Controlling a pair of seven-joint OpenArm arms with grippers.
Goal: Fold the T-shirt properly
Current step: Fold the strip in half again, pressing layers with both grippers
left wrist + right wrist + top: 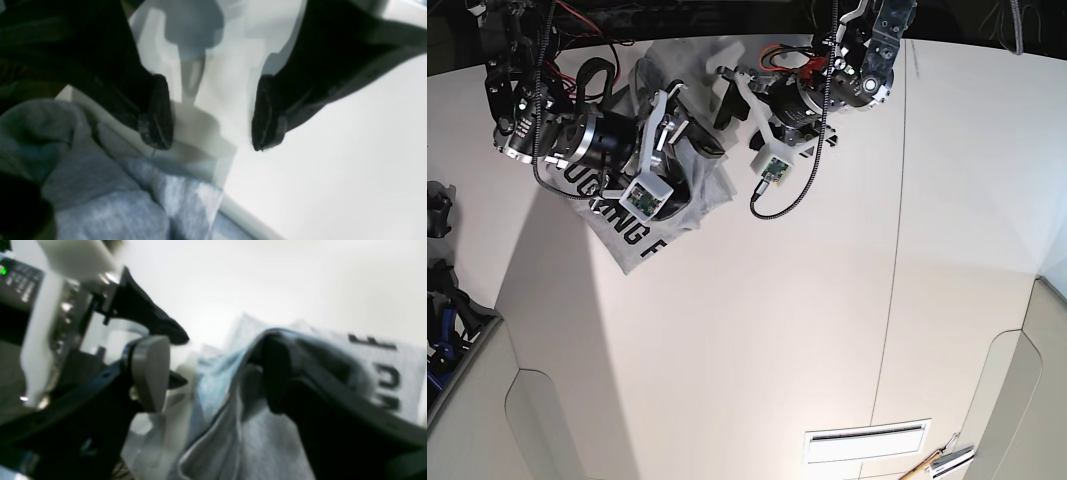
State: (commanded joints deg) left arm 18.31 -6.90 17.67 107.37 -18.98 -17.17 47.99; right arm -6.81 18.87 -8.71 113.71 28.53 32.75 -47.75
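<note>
In the base view, T-shirt (642,235) lettering shows; wrist views show left jaws released, right jaws released around cloth.

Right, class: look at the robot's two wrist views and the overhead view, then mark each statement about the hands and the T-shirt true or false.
1. The left hand is open with nothing between its fingers. True.
2. The T-shirt lies neatly folded at the table's middle. False: it is bunched near the table's far edge, under the arms.
3. Black lettering shows on the T-shirt. True.
4. The right hand is clear of the fabric. False: grey cloth drapes over one of its fingers.
5. The T-shirt is red. False: it is heather grey.
</note>
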